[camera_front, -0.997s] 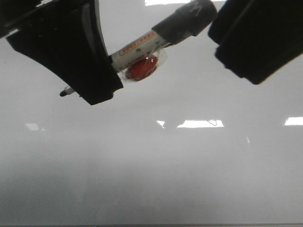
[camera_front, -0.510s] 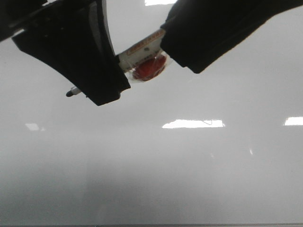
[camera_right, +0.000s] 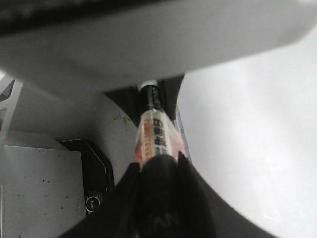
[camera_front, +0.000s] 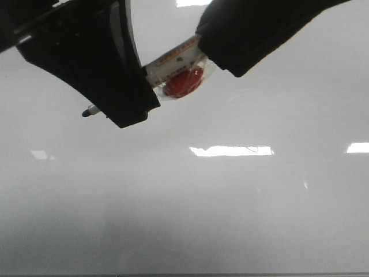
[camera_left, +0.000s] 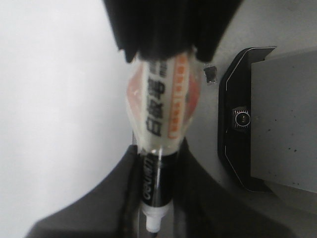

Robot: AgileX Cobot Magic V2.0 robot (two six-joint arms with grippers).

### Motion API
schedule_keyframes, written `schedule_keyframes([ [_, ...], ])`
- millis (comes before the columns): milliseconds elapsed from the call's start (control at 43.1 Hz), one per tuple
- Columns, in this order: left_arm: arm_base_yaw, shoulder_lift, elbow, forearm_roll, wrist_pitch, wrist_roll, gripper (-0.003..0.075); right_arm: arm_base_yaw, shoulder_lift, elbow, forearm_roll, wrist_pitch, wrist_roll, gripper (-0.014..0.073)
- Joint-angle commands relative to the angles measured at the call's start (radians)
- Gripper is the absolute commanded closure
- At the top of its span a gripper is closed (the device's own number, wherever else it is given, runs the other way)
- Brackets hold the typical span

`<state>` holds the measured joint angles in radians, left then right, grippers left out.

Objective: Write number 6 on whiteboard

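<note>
A marker [camera_front: 176,60] with a white label, a clear wrap and a red blob hangs above the whiteboard [camera_front: 230,219]. My left gripper [camera_front: 118,107] is shut on its barrel, and the bare tip [camera_front: 87,111] pokes out past the fingers. In the left wrist view the barrel [camera_left: 161,119] runs between my left gripper [camera_left: 158,198] and the right one. My right gripper [camera_right: 158,183] is shut on the black cap end, which it hides in the front view [camera_front: 225,52]. A tiny thin dark curl lies on the board, too small to tell whether it is the number 6.
Bright rectangular light reflections [camera_front: 230,151] lie across the glossy board. Beside the board, a grey block with a black rim and a small round lens [camera_left: 242,118] shows in the left wrist view and again in the right wrist view [camera_right: 91,203].
My right gripper came in from the right and closed over the marker's black cap, which is now hidden. The left gripper and marker drifted slightly right.
</note>
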<state>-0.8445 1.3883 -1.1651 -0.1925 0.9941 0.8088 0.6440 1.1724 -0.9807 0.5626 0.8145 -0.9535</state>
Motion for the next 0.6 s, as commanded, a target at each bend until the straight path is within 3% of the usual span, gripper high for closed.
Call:
schedule_keyframes([
  [0, -0.008, -0.029, -0.033, -0.026, -0.05, -0.035, 0.0538, 0.002, -0.017, -0.034, 0.037, -0.045, 0.007, 0.0631],
  [93, -0.008, -0.034, -0.045, -0.011, -0.047, -0.056, 0.037, 0.002, -0.017, -0.034, 0.037, -0.045, 0.007, 0.0653],
  [162, -0.008, -0.051, -0.054, 0.031, -0.046, -0.105, 0.0308, -0.001, -0.02, -0.034, 0.031, -0.045, 0.015, 0.0652],
  [371, 0.081, -0.162, -0.046, 0.088, -0.031, -0.227, 0.0302, -0.088, -0.061, -0.053, -0.074, 0.014, 0.145, 0.0652],
  [579, 0.29, -0.291, 0.017, 0.082, -0.042, -0.343, 0.0302, -0.283, -0.12, -0.154, -0.198, 0.159, 0.438, 0.0652],
])
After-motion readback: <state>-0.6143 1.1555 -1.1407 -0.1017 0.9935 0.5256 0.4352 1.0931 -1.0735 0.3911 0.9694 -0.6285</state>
